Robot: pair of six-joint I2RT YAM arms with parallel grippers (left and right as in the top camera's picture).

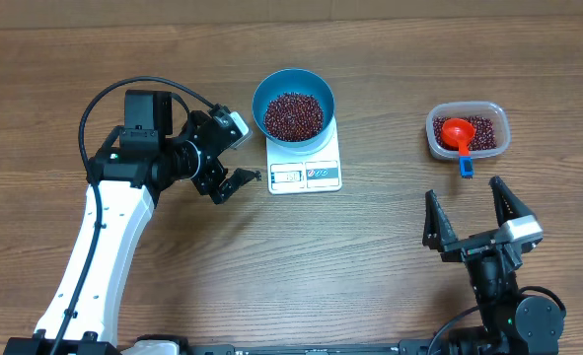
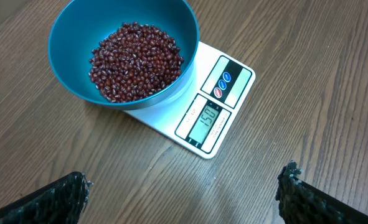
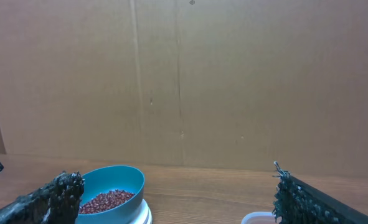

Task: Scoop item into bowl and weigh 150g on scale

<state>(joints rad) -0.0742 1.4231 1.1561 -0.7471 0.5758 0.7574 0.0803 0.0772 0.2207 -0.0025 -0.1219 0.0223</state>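
The blue bowl [image 1: 260,97] stands on the white scale [image 1: 327,158] at mid-table, holding a mound of red-brown beans [image 1: 292,115]. In the left wrist view the bowl [image 2: 71,37] with its beans [image 2: 136,61] sits on the scale [image 2: 236,74], whose display reads 150. My left gripper [image 1: 240,151] hovers open just left of the scale with only bare wood between its fingers [image 2: 184,176]. At the front right my right gripper [image 1: 464,190] is open and empty, pointing toward the back; in its view [image 3: 176,175] the bowl [image 3: 118,177] shows low on the left.
A clear rectangular tub [image 1: 435,148] at the back right holds more beans and a red scoop [image 1: 458,133] with a blue handle tip [image 1: 466,168]. Its rim [image 3: 255,218] peeks into the right wrist view. A cardboard wall [image 3: 184,74] closes the back.
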